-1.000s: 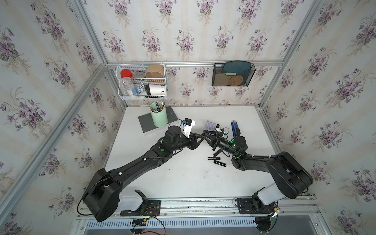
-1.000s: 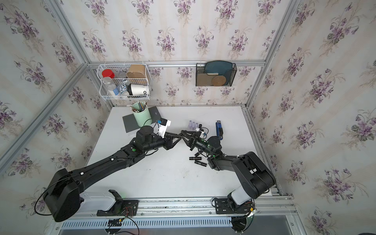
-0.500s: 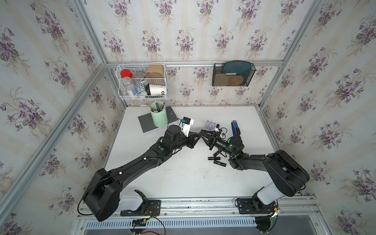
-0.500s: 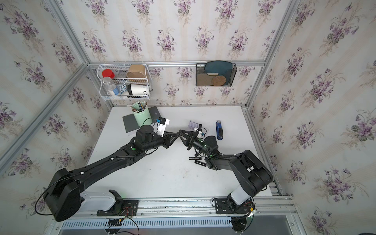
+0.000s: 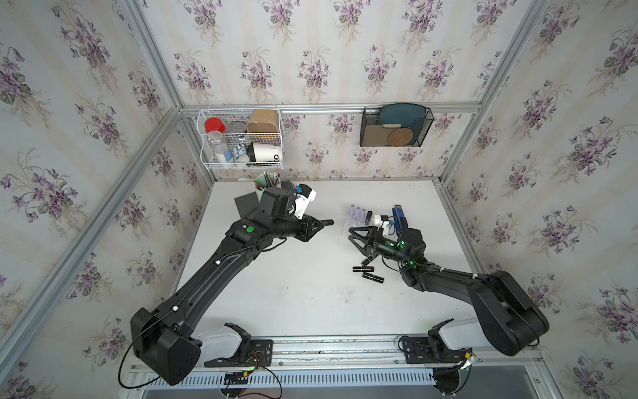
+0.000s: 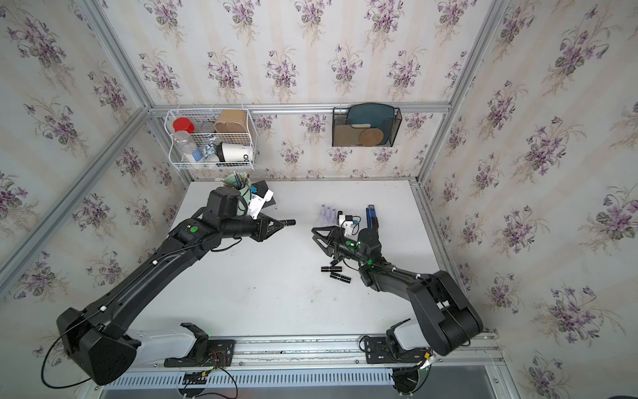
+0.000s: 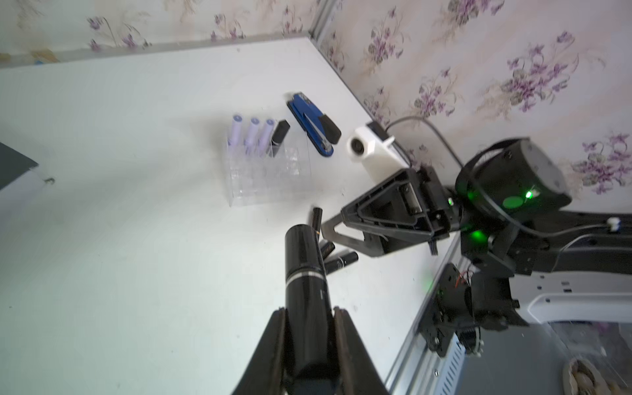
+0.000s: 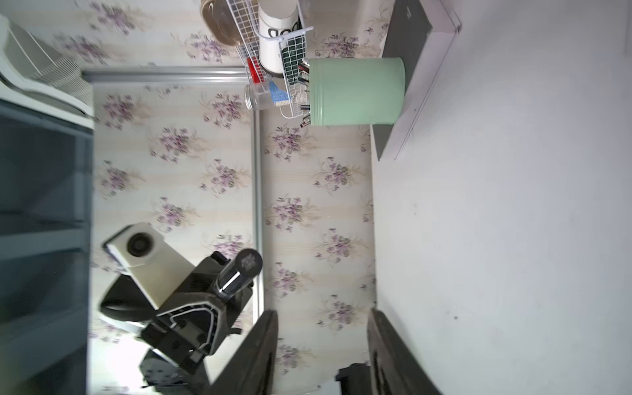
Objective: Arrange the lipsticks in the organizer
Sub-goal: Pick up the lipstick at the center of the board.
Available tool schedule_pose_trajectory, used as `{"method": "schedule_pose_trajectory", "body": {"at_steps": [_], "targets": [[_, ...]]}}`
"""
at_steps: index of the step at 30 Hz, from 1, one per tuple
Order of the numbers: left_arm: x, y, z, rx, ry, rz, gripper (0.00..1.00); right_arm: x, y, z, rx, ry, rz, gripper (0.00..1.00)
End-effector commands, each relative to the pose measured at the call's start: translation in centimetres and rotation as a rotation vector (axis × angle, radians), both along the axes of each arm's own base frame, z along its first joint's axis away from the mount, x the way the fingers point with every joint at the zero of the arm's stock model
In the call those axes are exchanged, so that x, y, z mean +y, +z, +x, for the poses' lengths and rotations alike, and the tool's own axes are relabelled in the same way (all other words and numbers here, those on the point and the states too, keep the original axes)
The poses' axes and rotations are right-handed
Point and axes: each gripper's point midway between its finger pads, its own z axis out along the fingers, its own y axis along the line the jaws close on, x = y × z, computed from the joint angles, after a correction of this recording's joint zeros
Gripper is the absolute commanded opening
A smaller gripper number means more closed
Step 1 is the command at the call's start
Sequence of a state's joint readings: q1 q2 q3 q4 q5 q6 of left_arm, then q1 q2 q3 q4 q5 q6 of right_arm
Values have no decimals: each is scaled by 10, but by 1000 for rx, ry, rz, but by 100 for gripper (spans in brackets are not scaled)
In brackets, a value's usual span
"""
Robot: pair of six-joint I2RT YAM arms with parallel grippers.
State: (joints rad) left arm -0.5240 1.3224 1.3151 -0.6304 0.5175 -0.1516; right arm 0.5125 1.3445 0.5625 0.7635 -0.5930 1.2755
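Now grips a black lipstick (image 7: 302, 253) endwise in the closed left hand (image 7: 308, 313), long axis aimed across the counter (image 5: 293, 293) at the organizer (image 7: 270, 178) ahead, near the open, empty right hand (image 5: 350, 233).

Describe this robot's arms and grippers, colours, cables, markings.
The left arm and right arm are matte black with rounded joints, on white bases. Thin black cables with white clips run along them. A green dot marks the left wrist; green lights glow on the right. Each carries a white boxy wrist camera. The left gripper and right gripper have black triangular open-frame fingers.
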Motion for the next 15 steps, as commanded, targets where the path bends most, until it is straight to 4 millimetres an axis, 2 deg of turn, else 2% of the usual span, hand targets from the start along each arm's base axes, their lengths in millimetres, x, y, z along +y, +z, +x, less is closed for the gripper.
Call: {"method": "schedule_pose_trajectory", "body": {"at_steps": [1,3,5,7,10,15], "targets": [[10,-24,-43,186,-154,118,0,6,-27,-16,-465,75,-610,46],[9,-24,-49,240,-205,144,0,18,-16,-29,-755,91,-857,46],[9,-21,-53,264,-248,164,0,25,-17,-40,-912,147,-953,45],[9,-19,-55,251,-274,175,0,30,-17,-49,-995,195,-975,41],[11,-17,-55,224,-286,185,0,42,-5,-63,-1108,238,-958,38],[8,-20,-63,241,-310,183,0,48,11,-62,-1148,210,-991,38]]}}
